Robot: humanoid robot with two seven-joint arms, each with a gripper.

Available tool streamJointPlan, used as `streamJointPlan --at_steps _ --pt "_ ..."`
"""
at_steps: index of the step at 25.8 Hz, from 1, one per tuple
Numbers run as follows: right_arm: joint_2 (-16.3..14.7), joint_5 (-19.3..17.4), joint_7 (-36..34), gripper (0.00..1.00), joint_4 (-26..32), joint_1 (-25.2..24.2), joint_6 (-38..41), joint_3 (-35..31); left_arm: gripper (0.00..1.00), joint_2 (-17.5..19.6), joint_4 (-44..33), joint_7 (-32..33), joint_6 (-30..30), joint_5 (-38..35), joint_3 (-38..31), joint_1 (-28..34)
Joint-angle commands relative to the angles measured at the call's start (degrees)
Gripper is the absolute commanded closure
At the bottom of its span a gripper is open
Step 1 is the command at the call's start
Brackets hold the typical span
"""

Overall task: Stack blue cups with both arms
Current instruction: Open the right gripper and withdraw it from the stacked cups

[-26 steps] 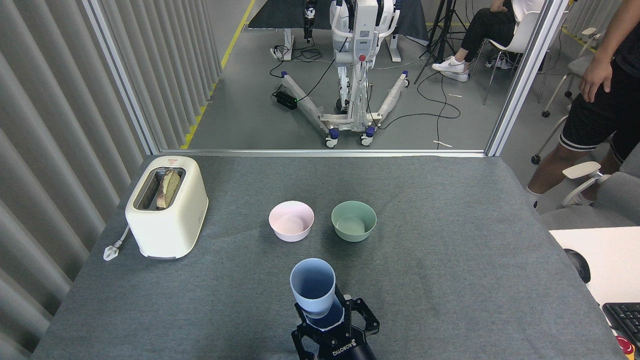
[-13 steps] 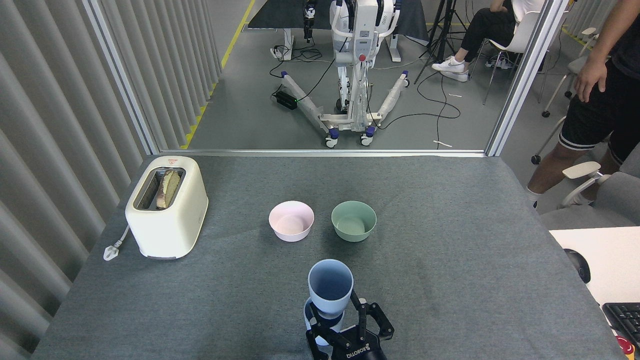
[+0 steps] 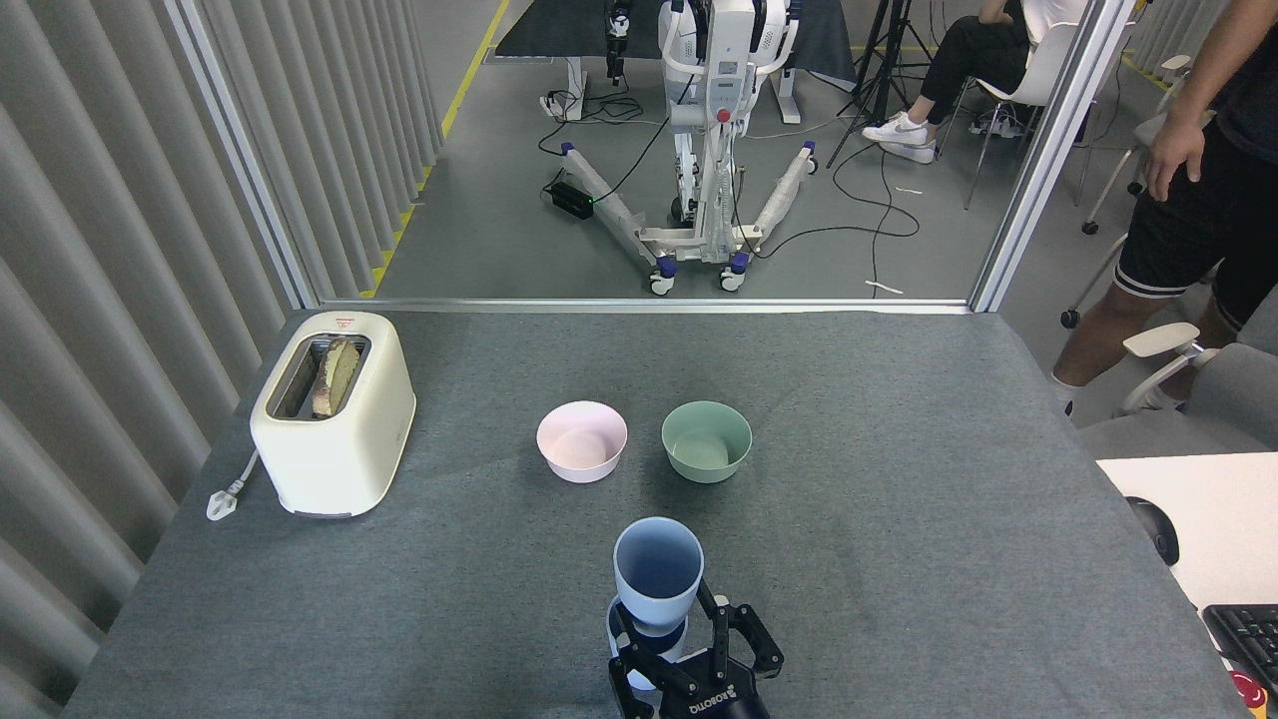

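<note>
**Top cup lined up over the lower one**

The upper cup (image 3: 657,577) sits upright, its base in the mouth of the lower cup (image 3: 639,654) at the table's (image 3: 899,519) near edge, so it can seat. My gripper (image 3: 689,649) brackets the lower cup; whether its fingers press it I cannot tell. Which arm this is isn't clear. Bowls (image 3: 582,441) stand side by side.

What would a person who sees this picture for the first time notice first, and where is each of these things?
Near the bottom centre, a black gripper holds an upright pale blue cup above a second blue cup, which is mostly hidden below it. Behind them on the grey table, a pink bowl stands beside a mint-green bowl. At the far left is a cream toaster with bread in its slot.
</note>
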State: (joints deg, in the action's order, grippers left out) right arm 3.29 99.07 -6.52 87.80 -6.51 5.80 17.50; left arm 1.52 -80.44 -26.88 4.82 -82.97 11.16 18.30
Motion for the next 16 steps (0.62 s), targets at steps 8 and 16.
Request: streamJointPlan --at_steps 8,16 --pt "0.0 0.2 -0.1 0.31 -2.1 0.2 -0.1 0.4 0.00 0.0 0.0 0.0 0.0 0.0 0.0 0.0" --pt "0.0 0.1 -0.1 0.01 -3.1 0.2 -0.4 -0.1 0.00 0.1 0.0 0.0 0.0 0.0 0.0 0.0"
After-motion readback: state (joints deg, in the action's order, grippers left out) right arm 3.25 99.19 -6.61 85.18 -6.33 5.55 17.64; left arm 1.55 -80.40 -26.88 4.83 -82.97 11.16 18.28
